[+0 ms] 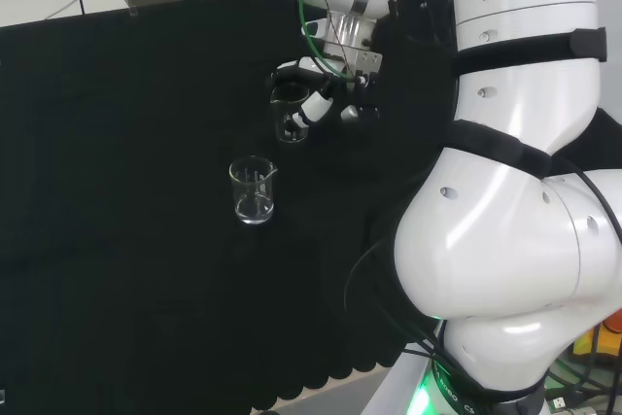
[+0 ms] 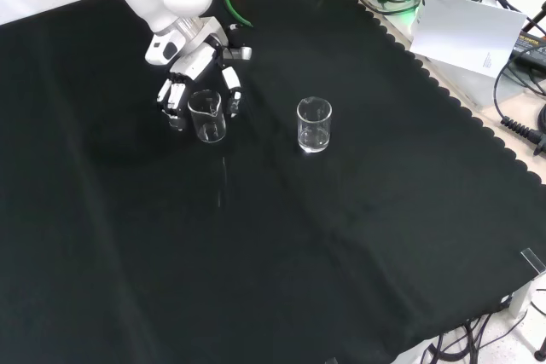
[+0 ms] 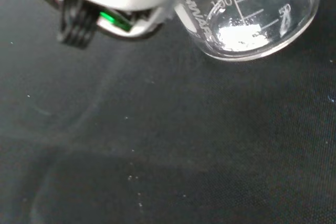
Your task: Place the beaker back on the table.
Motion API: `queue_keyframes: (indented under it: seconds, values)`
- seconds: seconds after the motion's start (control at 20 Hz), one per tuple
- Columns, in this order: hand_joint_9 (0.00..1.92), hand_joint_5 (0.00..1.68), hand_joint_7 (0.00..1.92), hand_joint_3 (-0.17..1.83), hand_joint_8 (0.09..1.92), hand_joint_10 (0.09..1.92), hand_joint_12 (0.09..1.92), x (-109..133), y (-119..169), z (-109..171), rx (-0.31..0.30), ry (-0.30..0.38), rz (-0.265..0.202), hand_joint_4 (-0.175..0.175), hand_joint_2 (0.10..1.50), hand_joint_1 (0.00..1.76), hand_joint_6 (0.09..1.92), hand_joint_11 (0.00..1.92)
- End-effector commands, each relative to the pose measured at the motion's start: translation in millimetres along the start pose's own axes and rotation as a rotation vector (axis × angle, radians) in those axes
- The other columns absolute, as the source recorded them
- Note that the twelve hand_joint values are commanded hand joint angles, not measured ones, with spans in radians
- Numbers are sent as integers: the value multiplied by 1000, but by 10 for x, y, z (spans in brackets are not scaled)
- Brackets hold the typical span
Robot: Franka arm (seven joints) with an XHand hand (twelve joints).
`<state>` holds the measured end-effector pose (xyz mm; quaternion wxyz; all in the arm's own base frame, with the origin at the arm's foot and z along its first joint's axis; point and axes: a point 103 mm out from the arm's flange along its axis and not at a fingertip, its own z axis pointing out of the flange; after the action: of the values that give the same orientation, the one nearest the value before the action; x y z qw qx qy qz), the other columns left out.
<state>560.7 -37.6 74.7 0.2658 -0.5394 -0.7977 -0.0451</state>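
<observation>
Two clear glass beakers stand upright on the black desk point(image 2: 358, 253). The robot hand point(image 2: 198, 70) has its fingers point(image 2: 232, 91) open around one beaker point(image 2: 207, 116), clear of it at both sides, its base at the cloth. This beaker is small and see-through, with a pouring lip, white graduation marks on its wall and a bright glint on its bottom. A second beaker point(image 2: 314, 124) stands well apart from it, to its right in the front view.
</observation>
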Motion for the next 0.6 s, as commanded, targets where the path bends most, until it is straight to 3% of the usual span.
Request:
queue_keyframes:
  seconds: [0.05,0.6]
  values:
    - [577,322,155,525,721,87,1419,118,-127,-177,-38,-5,-7,-78,534,920,220,96]
    - [588,352,154,477,723,87,1437,429,-849,-703,-131,-86,90,-80,560,877,118,101]
